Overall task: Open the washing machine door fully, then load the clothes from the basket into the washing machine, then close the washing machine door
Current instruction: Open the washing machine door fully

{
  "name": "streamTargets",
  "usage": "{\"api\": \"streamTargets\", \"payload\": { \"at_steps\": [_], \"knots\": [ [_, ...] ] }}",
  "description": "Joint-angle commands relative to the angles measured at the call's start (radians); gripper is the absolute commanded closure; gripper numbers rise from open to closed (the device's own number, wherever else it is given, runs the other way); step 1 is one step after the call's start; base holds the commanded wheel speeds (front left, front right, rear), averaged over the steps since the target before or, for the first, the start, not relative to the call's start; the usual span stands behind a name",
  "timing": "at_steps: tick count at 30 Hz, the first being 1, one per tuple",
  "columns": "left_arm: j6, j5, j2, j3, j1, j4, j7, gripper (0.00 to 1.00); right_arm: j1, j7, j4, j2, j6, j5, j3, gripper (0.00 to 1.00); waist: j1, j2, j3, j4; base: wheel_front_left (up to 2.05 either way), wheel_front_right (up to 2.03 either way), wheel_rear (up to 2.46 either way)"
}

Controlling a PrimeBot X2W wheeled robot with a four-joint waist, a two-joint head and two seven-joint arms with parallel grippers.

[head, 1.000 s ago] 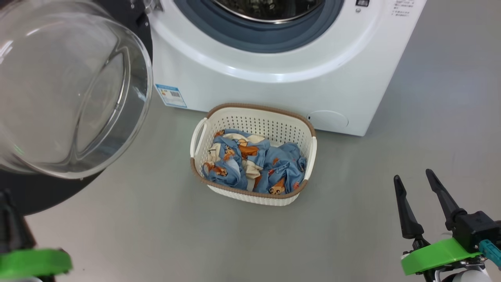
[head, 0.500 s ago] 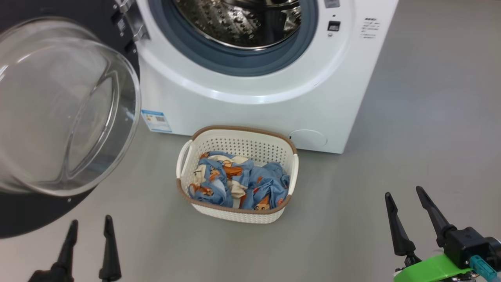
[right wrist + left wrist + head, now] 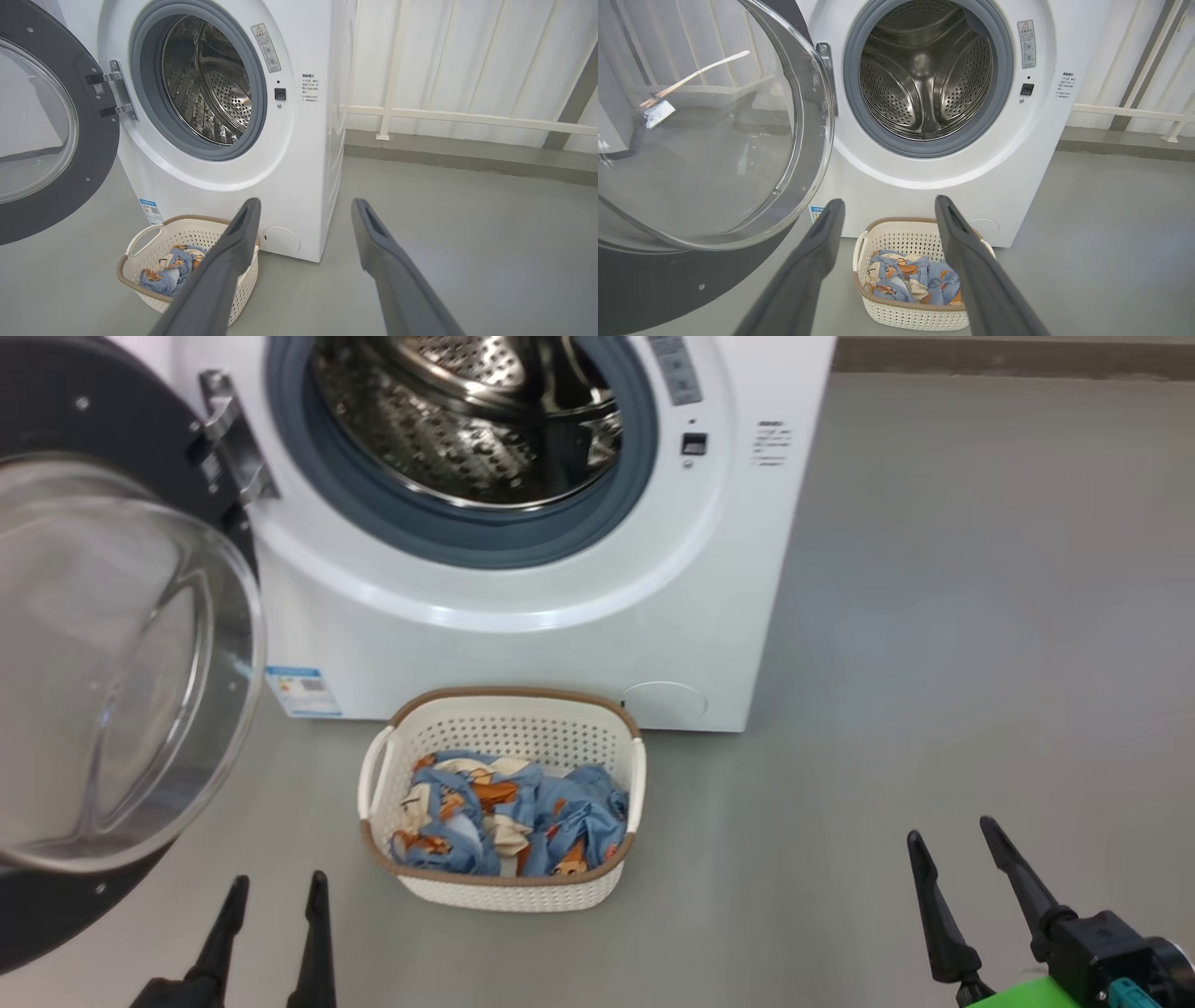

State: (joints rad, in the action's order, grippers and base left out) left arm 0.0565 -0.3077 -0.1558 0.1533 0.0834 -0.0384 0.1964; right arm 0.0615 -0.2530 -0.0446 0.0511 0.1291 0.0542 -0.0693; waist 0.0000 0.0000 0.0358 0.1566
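Note:
The washing machine (image 3: 523, 644) stands with its steel drum (image 3: 467, 429) exposed. The washing machine door (image 3: 103, 681) is swung wide to the left, its glass bowl bulging toward me. On the floor in front stands the basket (image 3: 401, 747) with the blue and cream clothes (image 3: 504, 812) heaped inside. My left gripper (image 3: 278, 882) hovers open and empty near the basket's front left. Far off at the lower right, my right gripper (image 3: 949, 831) is open too, holding nothing. The left wrist view looks between the left gripper (image 3: 889, 203) fingers at the basket (image 3: 896, 220) and clothes (image 3: 910, 280).
Bare grey floor (image 3: 934, 616) stretches to the right of the machine. A white railing (image 3: 467, 116) and wall run behind on the right. The open door (image 3: 46, 140) overhangs the floor left of the basket (image 3: 149, 242). A blue sticker (image 3: 301, 689) marks the machine's lower left.
The head camera has tilted up and turned, so the machine and basket slid down-left and the drum shows. My left gripper's two fingers have come into view at the lower left, spread apart.

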Motion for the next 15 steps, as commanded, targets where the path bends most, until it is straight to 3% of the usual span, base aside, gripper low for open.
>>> {"api": "streamTargets", "payload": {
  "at_steps": [1, 15],
  "knots": [
    [-0.010, 0.004, -0.009, -0.025, -0.016, 0.013, -0.002, 0.00, -0.002, -0.009, 0.029, 0.003, 0.002, -0.007, 0.033, 0.00, 0.0000, 0.0000, -0.027, -0.039, 0.00, 0.00, 0.00],
    [-0.008, 0.001, -0.009, -0.004, -0.022, -0.015, -0.006, 0.00, 0.026, -0.003, 0.059, 0.000, 0.002, -0.005, 0.037, 0.00, 0.0000, 0.0000, -0.037, -0.095, 0.00, 0.00, 0.00]
  ]
}}
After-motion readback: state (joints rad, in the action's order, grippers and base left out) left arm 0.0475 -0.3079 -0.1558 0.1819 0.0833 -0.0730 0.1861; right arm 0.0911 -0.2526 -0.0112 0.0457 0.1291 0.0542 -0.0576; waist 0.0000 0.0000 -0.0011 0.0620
